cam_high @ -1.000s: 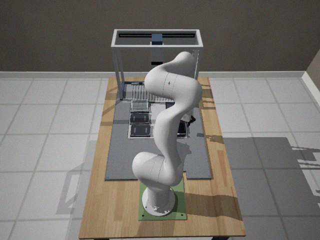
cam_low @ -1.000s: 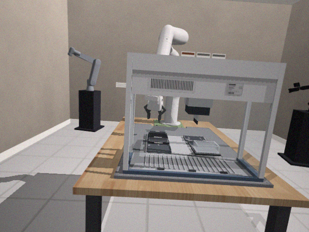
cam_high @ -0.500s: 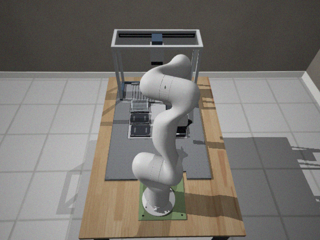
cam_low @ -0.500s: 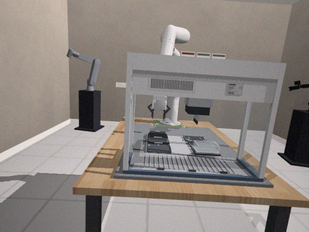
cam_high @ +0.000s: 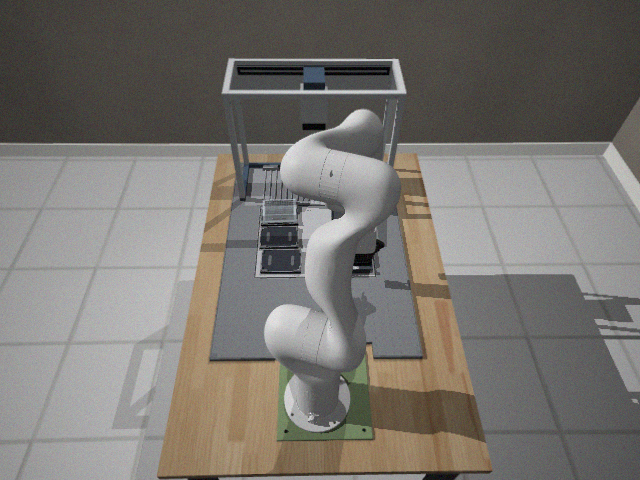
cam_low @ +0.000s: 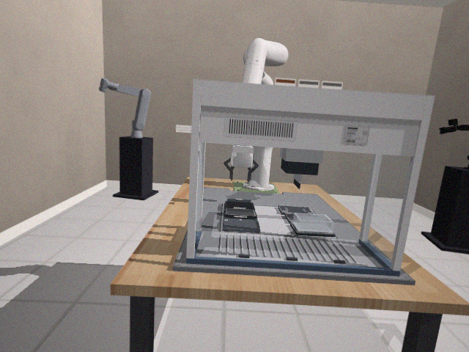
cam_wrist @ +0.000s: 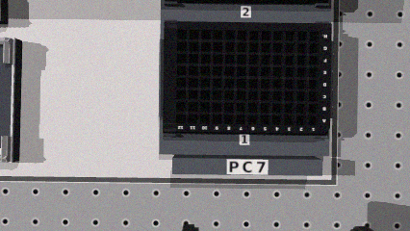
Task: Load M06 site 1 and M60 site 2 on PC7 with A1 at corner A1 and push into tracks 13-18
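The carrier PC7 lies on the pale apron, with its labelled handle towards the bottom of the wrist view. A black 96-well plate, M06, sits flat on site 1, square within the locators. Only the near edge of site 2 shows at the top. My gripper hangs open and empty well above the carrier's handle end. Only its fingertips show at the bottom edge of the wrist view. In the top view my arm hides most of the carrier. The clear deep-well block M09 sits in nest S3.
Nests S1 and S2 look dark and flat. The loading rails lie under the white instrument frame, with a dark pipetting head hanging inside. The small lamp blocks behind the rails are dark. A perforated grey mat surrounds the apron.
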You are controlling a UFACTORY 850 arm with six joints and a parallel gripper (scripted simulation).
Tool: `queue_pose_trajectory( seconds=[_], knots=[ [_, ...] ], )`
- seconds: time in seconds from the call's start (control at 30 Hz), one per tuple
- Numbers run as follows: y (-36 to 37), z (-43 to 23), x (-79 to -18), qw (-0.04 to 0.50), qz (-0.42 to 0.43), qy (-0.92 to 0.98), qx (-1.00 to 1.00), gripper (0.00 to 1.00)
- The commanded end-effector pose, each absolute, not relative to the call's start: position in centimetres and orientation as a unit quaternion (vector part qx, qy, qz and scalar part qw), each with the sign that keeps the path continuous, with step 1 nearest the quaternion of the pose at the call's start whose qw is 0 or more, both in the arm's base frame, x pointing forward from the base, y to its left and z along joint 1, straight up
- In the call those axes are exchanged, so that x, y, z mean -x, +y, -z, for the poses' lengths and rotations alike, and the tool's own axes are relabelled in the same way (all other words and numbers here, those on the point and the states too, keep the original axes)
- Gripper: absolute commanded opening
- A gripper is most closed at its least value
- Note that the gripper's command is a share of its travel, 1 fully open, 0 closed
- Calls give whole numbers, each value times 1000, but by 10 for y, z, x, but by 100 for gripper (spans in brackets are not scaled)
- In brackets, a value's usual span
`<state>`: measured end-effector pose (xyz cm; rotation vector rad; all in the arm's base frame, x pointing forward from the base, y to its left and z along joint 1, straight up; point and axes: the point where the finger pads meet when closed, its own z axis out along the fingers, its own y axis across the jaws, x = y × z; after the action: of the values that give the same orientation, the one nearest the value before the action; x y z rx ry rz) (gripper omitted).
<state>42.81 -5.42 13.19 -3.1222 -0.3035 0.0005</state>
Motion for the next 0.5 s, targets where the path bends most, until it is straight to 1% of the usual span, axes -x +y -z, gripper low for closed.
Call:
queue_pose_trajectory(
  seconds=[0.0, 0.47],
  knots=[
    [-54, -127, -429, 2, 1, -97, 995, 82],
    [-54, -107, -429, 2, 1, -97, 995, 82]
  ],
)
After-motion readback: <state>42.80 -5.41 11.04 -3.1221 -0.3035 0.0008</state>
